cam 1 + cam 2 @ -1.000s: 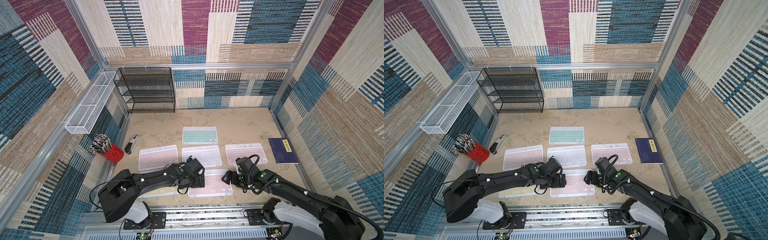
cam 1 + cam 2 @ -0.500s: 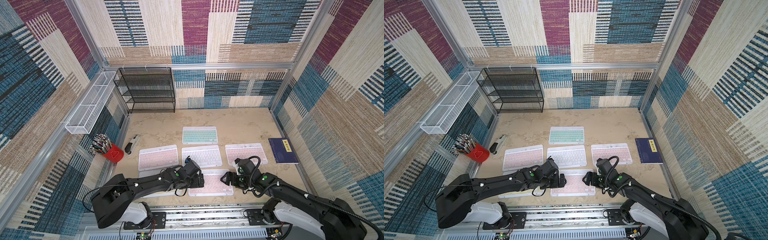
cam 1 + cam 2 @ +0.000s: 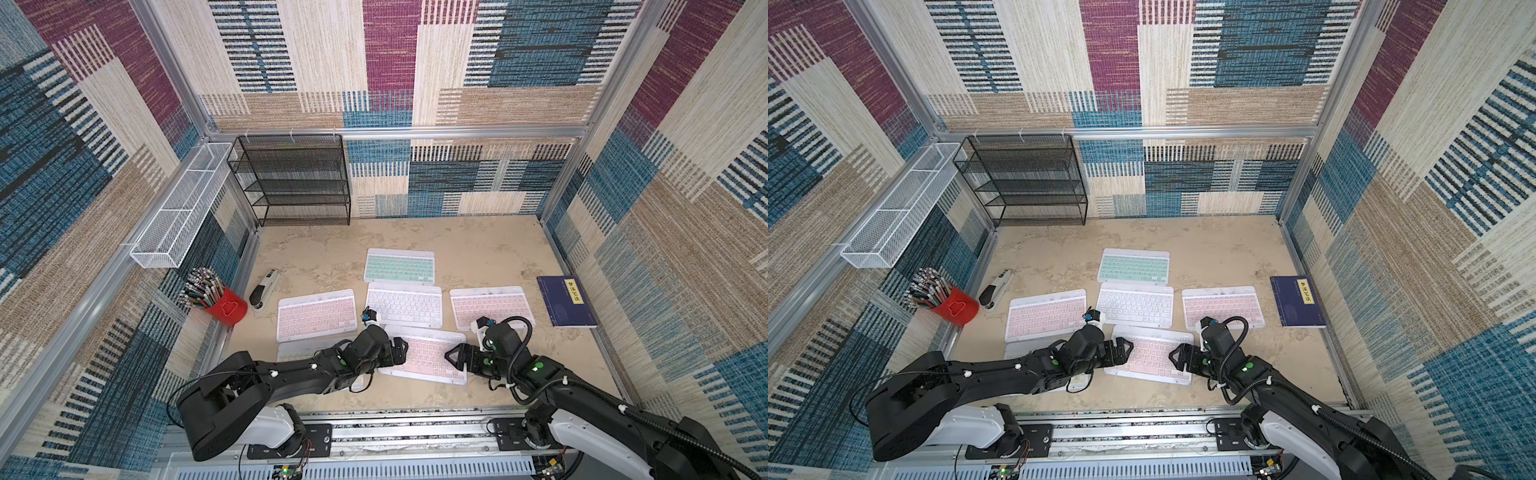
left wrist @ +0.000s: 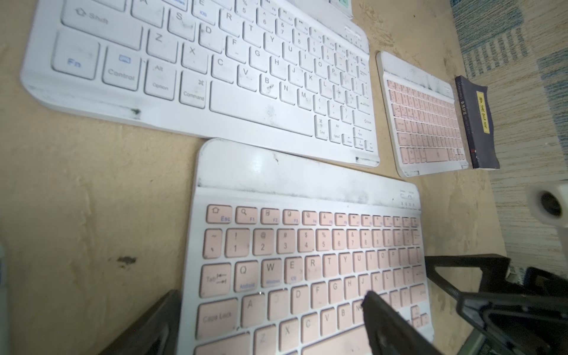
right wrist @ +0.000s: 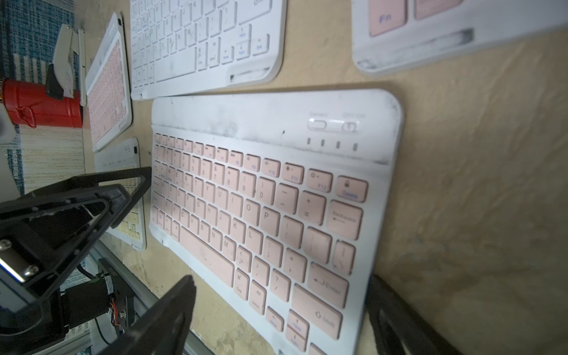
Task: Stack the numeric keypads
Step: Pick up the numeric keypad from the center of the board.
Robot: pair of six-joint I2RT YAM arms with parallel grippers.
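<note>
Several keypads lie flat on the tan table [image 3: 478,249]: mint-green [image 3: 399,267], white [image 3: 405,305], pink at left [image 3: 316,313], pink at right [image 3: 490,307], and pink in front [image 3: 424,359]. A yellow one [image 3: 297,353] is mostly hidden under my left arm. My left gripper [image 3: 400,352] is open at the front pink keypad's [image 4: 307,246] left end, one finger beside the edge and the other above the keys. My right gripper [image 3: 454,357] is open around the right end of that keypad [image 5: 261,199]. Neither holds anything.
A grey-black stapler [image 3: 264,289] and a red pen cup [image 3: 222,307] stand at the left. A dark blue book [image 3: 566,301] lies at the right. At the back left are a black mesh shelf [image 3: 299,183] and a white wire basket [image 3: 183,208].
My left gripper has moved slightly toward the back over the front pink keypad's left end. The right gripper has hardly moved.
</note>
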